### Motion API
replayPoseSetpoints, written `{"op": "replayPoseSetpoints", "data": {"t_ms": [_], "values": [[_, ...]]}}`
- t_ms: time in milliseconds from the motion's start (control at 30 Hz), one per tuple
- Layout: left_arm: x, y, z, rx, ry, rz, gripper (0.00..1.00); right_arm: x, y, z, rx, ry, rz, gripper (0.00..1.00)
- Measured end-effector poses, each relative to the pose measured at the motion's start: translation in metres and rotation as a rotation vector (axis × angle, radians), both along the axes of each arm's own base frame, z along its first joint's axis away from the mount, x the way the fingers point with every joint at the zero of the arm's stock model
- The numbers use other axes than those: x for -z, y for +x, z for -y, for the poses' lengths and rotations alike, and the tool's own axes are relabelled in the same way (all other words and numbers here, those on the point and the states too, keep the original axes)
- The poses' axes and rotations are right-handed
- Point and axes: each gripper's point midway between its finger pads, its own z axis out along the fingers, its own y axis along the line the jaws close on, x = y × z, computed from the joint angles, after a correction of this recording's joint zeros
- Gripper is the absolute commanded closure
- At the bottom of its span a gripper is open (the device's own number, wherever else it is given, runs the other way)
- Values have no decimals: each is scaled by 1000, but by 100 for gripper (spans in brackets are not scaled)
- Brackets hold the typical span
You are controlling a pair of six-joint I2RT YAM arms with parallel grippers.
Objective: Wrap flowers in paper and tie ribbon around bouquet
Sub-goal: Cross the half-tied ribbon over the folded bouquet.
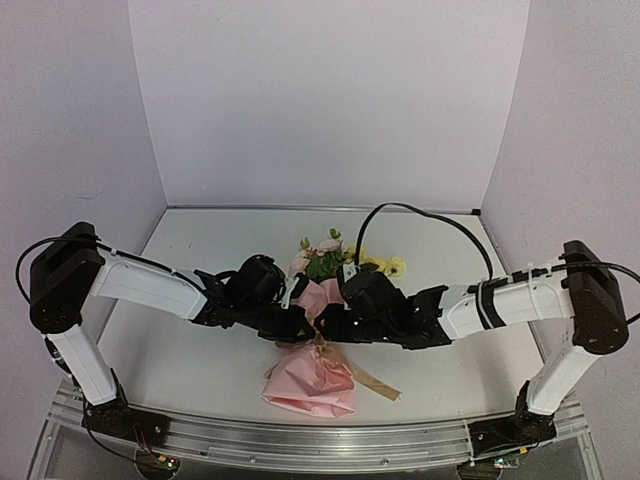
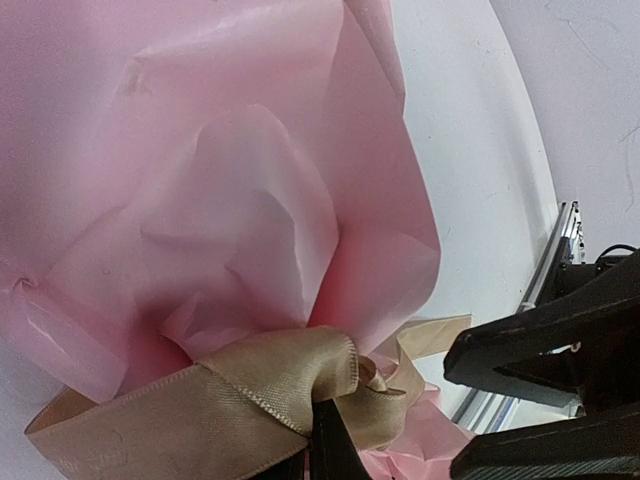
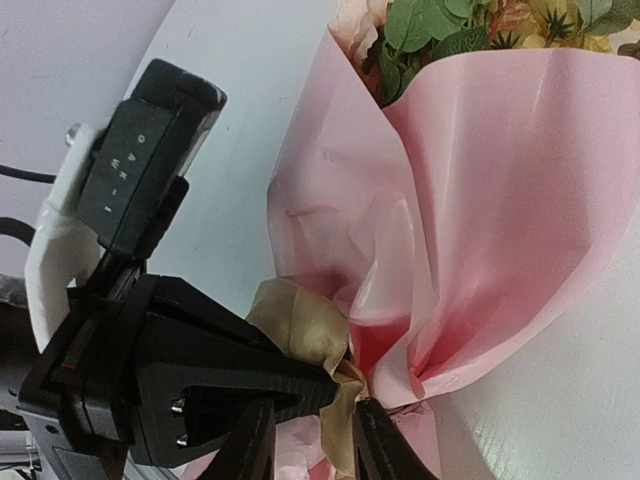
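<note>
Both arms are in tight over the middle of the worktop [image 1: 190, 350], meeting right at the bouquet [image 1: 322, 296]; it lies flat, heads pointing to the far wall, gathered end towards the arm bases. The flowers [image 1: 325, 255], pale yellow and pinkish-white with green leaves, poke out of the far end of the pink paper [image 2: 250, 200]. The paper runs as a cone down to a pinched waist, then flares out again into a crumpled skirt on the near side.

And there is the ribbon [image 2: 200, 410], tan satin, looped round that waist; one loose tail trails off across the worktop towards the right arm's side, beside the paper skirt.

The left end effector [image 3: 315, 380] comes in from the left, its jaws drawn together at the tip, pinching a fold of ribbon right at the waist; from its own wrist view the ribbon bunches up against its dark finger at the bottom edge.

The right end effector [image 3: 315, 412] faces it from the other side, very near; its two fingers stand apart, with a strand of ribbon and a bit of pink paper showing in the gap; nothing is clamped between them.
</note>
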Motion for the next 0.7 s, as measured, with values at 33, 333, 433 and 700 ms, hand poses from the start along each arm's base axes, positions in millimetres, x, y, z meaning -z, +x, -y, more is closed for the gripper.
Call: {"op": "replayPoseSetpoints", "data": {"t_ms": [33,333,433,700], "values": [[0,0,0,0,0,0,97,2,0,-1,-5,-14,-4,77],[0,0,0,1,0,1,97,26,-4,7,-13,-124,-49,79],[0,0,0,4,0,3,97,29,-4,8,-12,-140,-57,79],[0,-1,0,8,-1,3,98,30,-1,3,-14,-153,-60,79]]}}
